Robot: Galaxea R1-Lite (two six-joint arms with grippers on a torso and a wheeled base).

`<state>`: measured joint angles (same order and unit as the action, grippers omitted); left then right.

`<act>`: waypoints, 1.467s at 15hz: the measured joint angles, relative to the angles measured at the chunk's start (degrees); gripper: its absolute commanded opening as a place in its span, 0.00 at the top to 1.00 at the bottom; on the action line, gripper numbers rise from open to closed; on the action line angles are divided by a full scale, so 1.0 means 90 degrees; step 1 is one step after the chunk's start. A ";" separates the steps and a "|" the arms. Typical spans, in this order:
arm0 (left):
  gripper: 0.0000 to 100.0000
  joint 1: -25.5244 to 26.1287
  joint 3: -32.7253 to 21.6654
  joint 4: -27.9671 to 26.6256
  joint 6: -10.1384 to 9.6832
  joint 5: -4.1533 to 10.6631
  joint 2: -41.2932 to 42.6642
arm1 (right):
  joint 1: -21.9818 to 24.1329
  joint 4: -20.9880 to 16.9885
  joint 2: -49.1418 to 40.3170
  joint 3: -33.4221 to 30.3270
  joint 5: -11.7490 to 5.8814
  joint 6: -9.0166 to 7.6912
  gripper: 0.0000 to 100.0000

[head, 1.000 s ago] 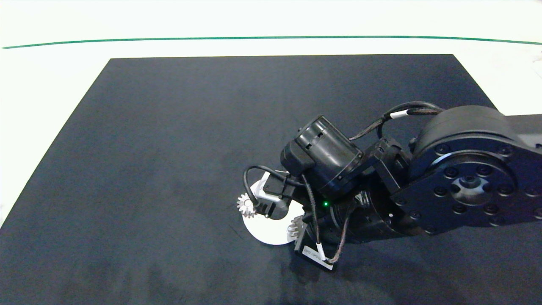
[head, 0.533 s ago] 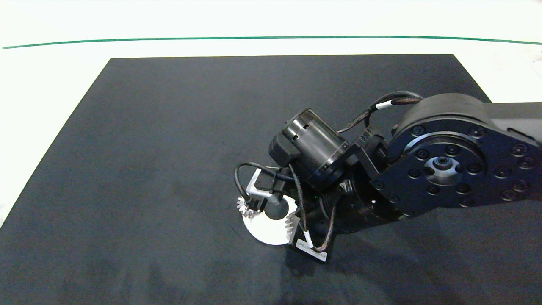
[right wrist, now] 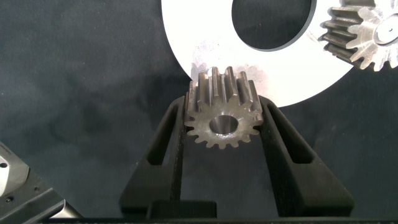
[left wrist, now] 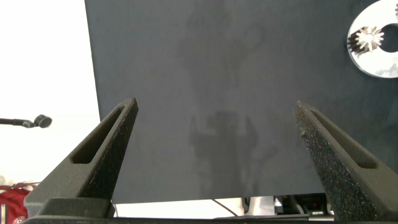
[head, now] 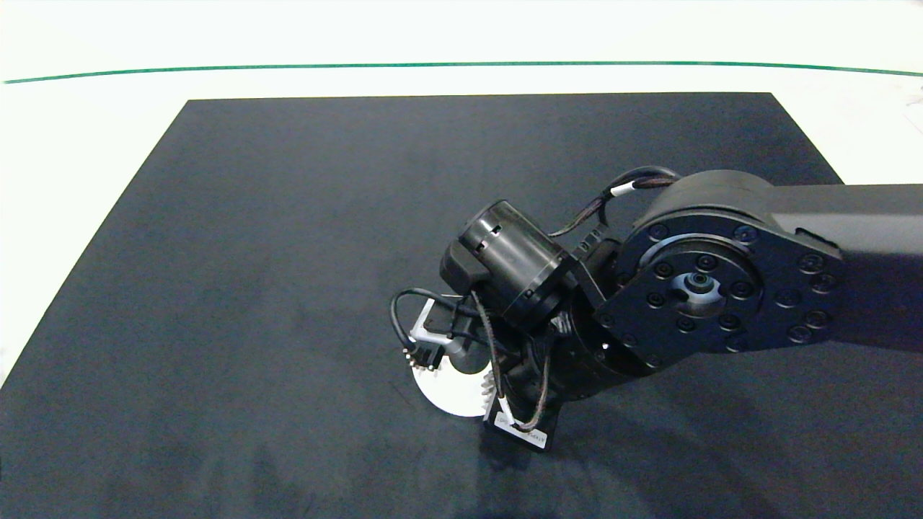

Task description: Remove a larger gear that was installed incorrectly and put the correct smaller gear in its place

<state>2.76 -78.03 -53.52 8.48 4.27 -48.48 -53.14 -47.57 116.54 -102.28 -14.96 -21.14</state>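
Observation:
In the right wrist view my right gripper (right wrist: 222, 102) is shut on a smaller gear (right wrist: 221, 121), silver with short blunt teeth and a round bore. It is held at the rim of a white disc (right wrist: 205, 43) that has a round centre hole. The larger gear (right wrist: 364, 31), with longer splayed teeth, sits on the disc's other side, cut off by the picture edge. Seen from the head camera, the right gripper (head: 424, 355) covers the disc's right edge and hides the held gear. Only a few teeth of the larger gear (head: 489, 384) show beside the arm. My left gripper (left wrist: 214, 118) hangs open over bare mat.
A large black mat (head: 288, 216) covers the pale table (head: 86, 130). The white disc (head: 451, 396) lies near the mat's front middle. The bulky right arm (head: 707, 288) reaches in across the mat's right half. The left wrist view shows the disc (left wrist: 382, 62) far off.
The right arm has shifted left, while its gripper has hardly moved. Its fingers were already shut on the same gear a second ago.

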 measured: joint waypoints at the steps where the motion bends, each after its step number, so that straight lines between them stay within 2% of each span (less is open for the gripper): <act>1: 0.00 0.0000 0.0000 0.0000 0.0000 0.0000 0.0000 | 0.0000 -0.0003 0.0046 -0.0047 0.0003 0.0003 0.69; 15: 0.00 0.0008 0.0004 0.0000 0.0000 0.0000 0.0000 | -0.0064 0.0003 0.0127 -0.0215 0.0000 0.0009 0.69; 18: 0.00 0.0008 0.0007 -0.0004 0.0000 0.0000 0.0000 | -0.0100 0.0079 0.0049 -0.0215 0.0033 0.0061 0.69; 21: 0.00 0.0008 0.0007 -0.0004 0.0000 0.0000 0.0000 | -0.0205 0.0447 0.0066 -0.0237 0.0046 0.0279 0.69; 22: 0.00 0.0008 0.0007 -0.0004 0.0000 0.0000 0.0000 | -0.0229 0.0481 0.0070 -0.0228 0.0042 0.0297 0.69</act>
<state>2.83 -77.97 -53.55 8.48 4.27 -48.48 -55.20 -43.24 117.18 -104.33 -14.58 -18.47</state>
